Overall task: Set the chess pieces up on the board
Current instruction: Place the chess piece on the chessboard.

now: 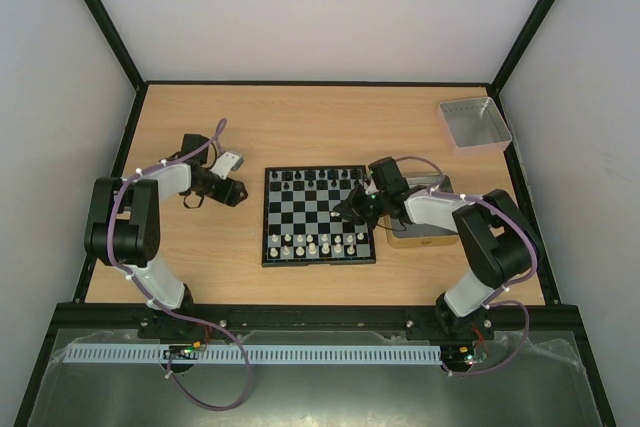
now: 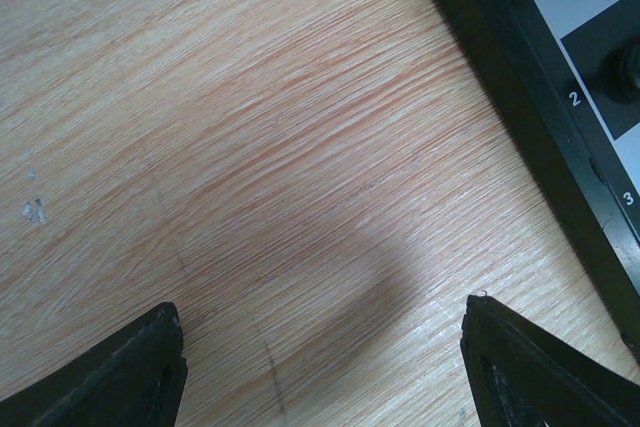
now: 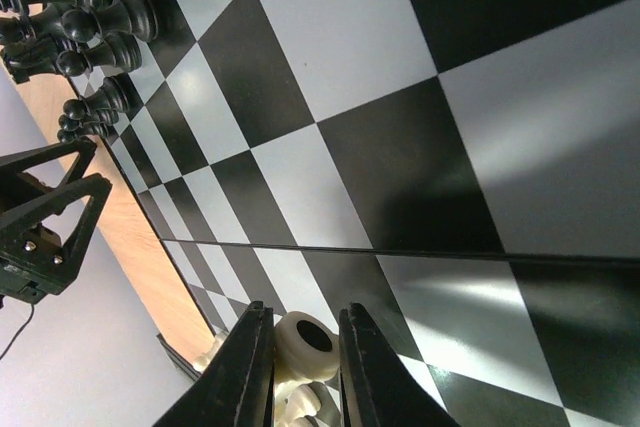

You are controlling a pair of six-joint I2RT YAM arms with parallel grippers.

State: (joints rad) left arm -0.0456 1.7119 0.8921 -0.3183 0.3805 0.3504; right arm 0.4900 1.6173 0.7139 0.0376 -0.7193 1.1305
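The board (image 1: 318, 215) lies mid-table with black pieces (image 1: 310, 178) along its far rows and white pieces (image 1: 315, 243) along its near rows. My right gripper (image 1: 352, 209) hangs over the board's right side. In the right wrist view it (image 3: 303, 347) is shut on a cream chess piece (image 3: 305, 342), base up, above the squares (image 3: 400, 147), with black pieces (image 3: 95, 17) at the top left. My left gripper (image 1: 196, 197) is open and empty over bare wood left of the board. Its fingers (image 2: 150, 367) show in the left wrist view, with the board's rim (image 2: 520, 77) to the right.
A grey metal tray (image 1: 474, 124) stands at the back right. A tan-rimmed tray (image 1: 425, 232) sits right of the board, partly under the right arm. The wooden table (image 1: 300, 127) is walled by a black frame.
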